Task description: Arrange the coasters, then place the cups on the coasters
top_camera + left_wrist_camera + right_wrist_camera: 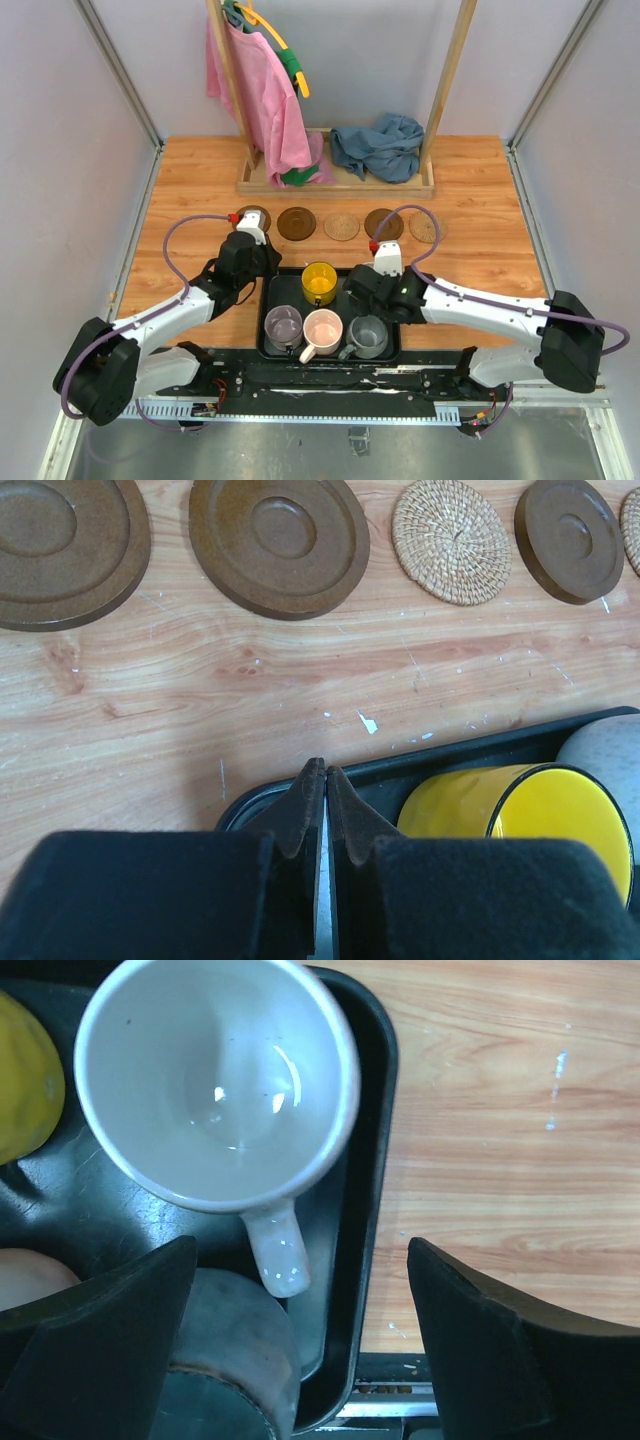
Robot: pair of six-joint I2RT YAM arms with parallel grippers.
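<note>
Wooden desk (480, 230), white walls. Black tray (372, 1140) at near edge, cups inside. Coasters (296, 223) in row beyond tray, bare. Right gripper (300, 1250) wide open, empty, straddling white cup (215, 1080) handle. Left gripper (325, 780) closed, empty, at tray corner. Risk: closing finger catches grey cup (235, 1350) or tray wall, and white cup tips.

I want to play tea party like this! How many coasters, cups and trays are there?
Coasters: 5
Cups: 5, counting the white one, seen best in the right wrist view
Tray: 1
Total: 11
</note>
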